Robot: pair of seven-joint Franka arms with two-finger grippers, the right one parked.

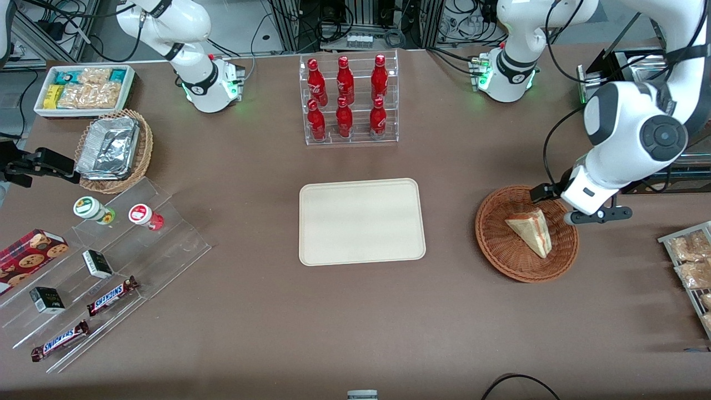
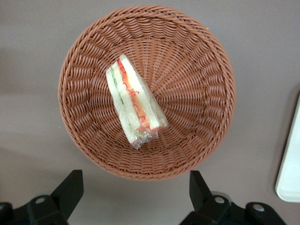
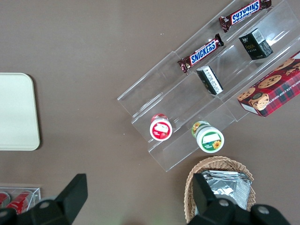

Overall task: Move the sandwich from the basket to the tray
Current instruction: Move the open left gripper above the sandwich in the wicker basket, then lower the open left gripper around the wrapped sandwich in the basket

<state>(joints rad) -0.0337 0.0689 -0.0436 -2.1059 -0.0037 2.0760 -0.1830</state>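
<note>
You are hovering the left arm's gripper (image 2: 136, 197) above the basket (image 2: 84, 51) with its fingers (image 2: 70, 187) spread wide and holding nothing, so the step in hand looks like the approach for the pick. The sandwich (image 2: 135, 104) is lying on the woven floor directly under the hand, a little off the bowl's middle, its red, orange and green cut edge facing up toward the wrist camera and its clear wrapper bunched at the end nearest the fingertips. Because the wedge is lying at a slant to the line between your two fingers, you are likely to do best by turning the wrist until the fingers are closing across the two flat bread faces, not along the long edge. As you are lowering, keep both fingertips inside the wicker rim and clear of the sloping wall, and aim for the thicker part of the wedge, since the thin tip is probably too soft to hold. Squeeze lightly; the bread will crush. The tray (image 1: 362, 221) is waiting bare, well apart from the hand toward the parked arm's end, so lift clear of the rim before carrying across.
</note>
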